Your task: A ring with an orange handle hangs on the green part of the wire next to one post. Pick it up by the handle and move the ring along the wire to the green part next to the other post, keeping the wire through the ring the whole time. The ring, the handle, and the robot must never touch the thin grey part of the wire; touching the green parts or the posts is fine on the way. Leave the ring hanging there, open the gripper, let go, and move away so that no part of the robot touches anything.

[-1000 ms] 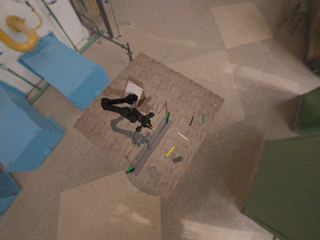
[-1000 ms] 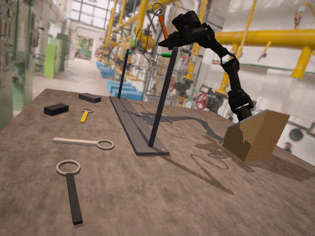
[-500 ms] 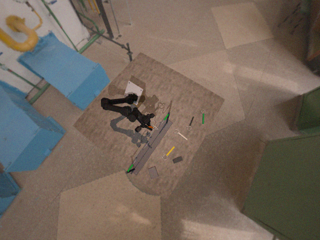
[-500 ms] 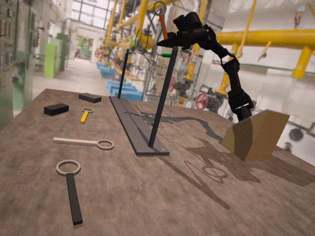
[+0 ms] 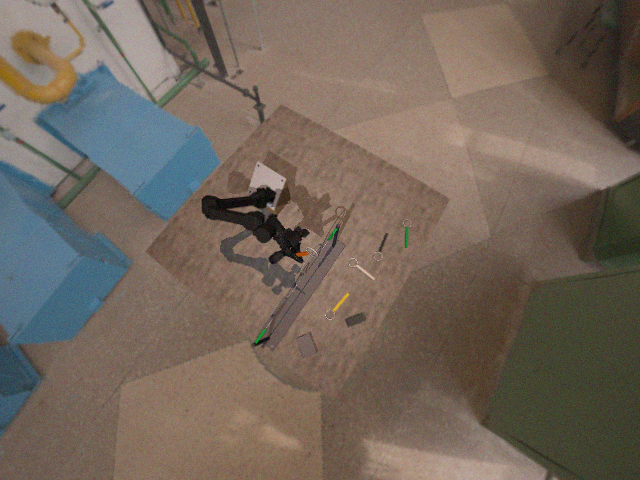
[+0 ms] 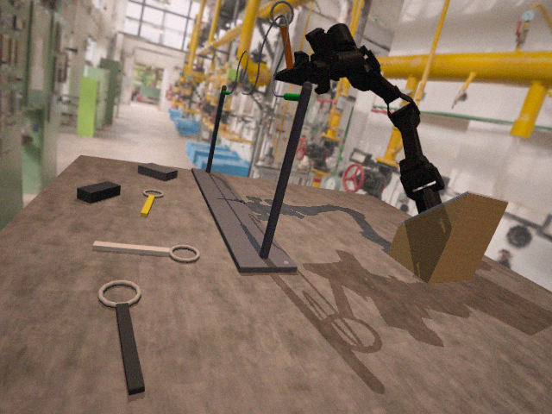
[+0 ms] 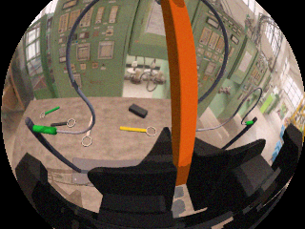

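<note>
My gripper [image 5: 301,256] [image 7: 170,132] is shut on the orange handle [image 5: 301,254] [image 6: 287,47] [image 7: 185,86], which points up from the fingers. The ring [image 6: 271,13] is at the handle's top, high at the tallest hump of the grey wire [image 6: 256,80] [image 7: 74,85]. The wire's top appears inside the ring's lower part in the exterior view; whether they touch cannot be told. The ring is almost wholly out of the wrist view. One green part [image 5: 332,233] [image 6: 291,97] [image 7: 44,129] is by the near post [image 6: 287,165]; the other green part [image 5: 261,335] [image 7: 249,122] is by the far post [image 6: 216,134].
The posts stand on a long grey base [image 5: 310,289] [image 6: 267,266]. Beyond it lie loose rings with yellow [image 5: 341,301] [image 6: 147,205], pale [image 6: 131,248], black [image 6: 128,348] and green [image 5: 406,237] handles, and two dark blocks [image 6: 98,191] [image 6: 157,171]. A wedge-shaped block [image 6: 467,241] is by the arm's base.
</note>
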`<state>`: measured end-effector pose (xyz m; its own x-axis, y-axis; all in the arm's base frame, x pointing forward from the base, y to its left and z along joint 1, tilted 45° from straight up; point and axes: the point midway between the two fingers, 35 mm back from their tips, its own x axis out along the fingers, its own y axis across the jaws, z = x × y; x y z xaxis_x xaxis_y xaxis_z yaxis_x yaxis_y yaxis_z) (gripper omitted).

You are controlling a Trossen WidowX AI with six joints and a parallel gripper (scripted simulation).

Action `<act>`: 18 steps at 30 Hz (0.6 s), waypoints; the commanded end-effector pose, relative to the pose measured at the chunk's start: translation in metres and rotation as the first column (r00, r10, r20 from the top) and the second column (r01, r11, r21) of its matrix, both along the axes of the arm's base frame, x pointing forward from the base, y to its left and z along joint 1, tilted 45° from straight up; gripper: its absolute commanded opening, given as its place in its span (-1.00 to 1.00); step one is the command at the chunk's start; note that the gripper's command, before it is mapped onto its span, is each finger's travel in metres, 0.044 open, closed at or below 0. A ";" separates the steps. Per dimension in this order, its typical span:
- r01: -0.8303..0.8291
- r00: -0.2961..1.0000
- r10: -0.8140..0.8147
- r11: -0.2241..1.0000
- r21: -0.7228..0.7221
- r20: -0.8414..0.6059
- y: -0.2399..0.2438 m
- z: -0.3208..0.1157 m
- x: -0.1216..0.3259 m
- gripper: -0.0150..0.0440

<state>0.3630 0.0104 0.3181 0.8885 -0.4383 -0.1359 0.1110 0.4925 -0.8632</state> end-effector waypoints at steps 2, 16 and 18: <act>0.003 1.000 -0.004 0.998 -0.061 -0.009 -0.002 -0.003 -0.001 -1.00; 0.004 1.000 -0.005 0.981 -0.194 -0.004 -0.004 0.002 -0.001 -1.00; 0.004 1.000 -0.005 0.977 -0.212 -0.004 -0.004 0.003 -0.001 -1.00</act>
<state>0.3630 0.0072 0.3246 0.8883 -0.4565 -0.0501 0.1175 0.3315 -0.9361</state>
